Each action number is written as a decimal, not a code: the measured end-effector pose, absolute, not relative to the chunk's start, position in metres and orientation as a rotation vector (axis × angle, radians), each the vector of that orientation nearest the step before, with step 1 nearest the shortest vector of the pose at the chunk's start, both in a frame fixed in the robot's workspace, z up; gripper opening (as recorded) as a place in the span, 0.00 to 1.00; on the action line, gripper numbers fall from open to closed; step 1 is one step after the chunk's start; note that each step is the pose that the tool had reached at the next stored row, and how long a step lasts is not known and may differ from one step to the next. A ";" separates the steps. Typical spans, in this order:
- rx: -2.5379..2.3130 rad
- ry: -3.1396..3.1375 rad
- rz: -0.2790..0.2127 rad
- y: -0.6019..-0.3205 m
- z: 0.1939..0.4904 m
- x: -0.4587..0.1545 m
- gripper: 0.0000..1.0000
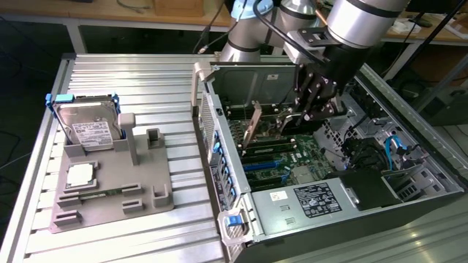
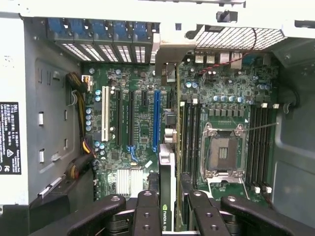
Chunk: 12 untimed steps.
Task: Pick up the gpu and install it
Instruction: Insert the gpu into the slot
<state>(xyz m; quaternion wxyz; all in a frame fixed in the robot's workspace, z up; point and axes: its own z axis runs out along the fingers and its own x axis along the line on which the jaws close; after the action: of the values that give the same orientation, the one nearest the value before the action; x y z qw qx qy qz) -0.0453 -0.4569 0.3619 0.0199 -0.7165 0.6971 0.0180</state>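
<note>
The gpu (image 1: 257,127) stands on edge inside the open computer case (image 1: 409,181), low over the motherboard's slots, with its silver bracket toward the case's rear wall. My gripper (image 1: 310,116) reaches down into the case and is shut on the card's other end. In the wrist view the gpu (image 2: 167,169) appears edge-on as a thin strip with a green label, running between the black fingers (image 2: 147,214) and out across the motherboard (image 2: 128,147). It lies just beside the long blue slot (image 2: 156,118).
Left of the case in the exterior view, a grey fixture (image 1: 117,203) holds a silver hard drive in a blue frame (image 1: 87,129), a CPU chip (image 1: 79,174) and a green RAM stick (image 1: 95,192). Inside the case are the power supply (image 1: 314,200), cables (image 1: 398,145) and the CPU socket (image 2: 221,152).
</note>
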 end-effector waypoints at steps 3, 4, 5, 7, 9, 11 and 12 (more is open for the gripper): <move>-2.223 2.162 0.056 -0.458 0.356 -0.045 0.27; -2.223 2.162 0.056 -0.459 0.355 -0.045 0.27; -2.223 2.162 0.056 -0.460 0.353 -0.045 0.27; -2.224 2.161 0.056 -0.461 0.347 -0.046 0.27; -2.225 2.161 0.056 -0.461 0.344 -0.048 0.27; -2.225 2.160 0.056 -0.461 0.341 -0.051 0.27; -2.225 2.160 0.056 -0.461 0.340 -0.052 0.27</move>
<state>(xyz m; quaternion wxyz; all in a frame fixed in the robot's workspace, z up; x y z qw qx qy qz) -0.0517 -0.4614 0.3397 0.0199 -0.7172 0.6963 0.0180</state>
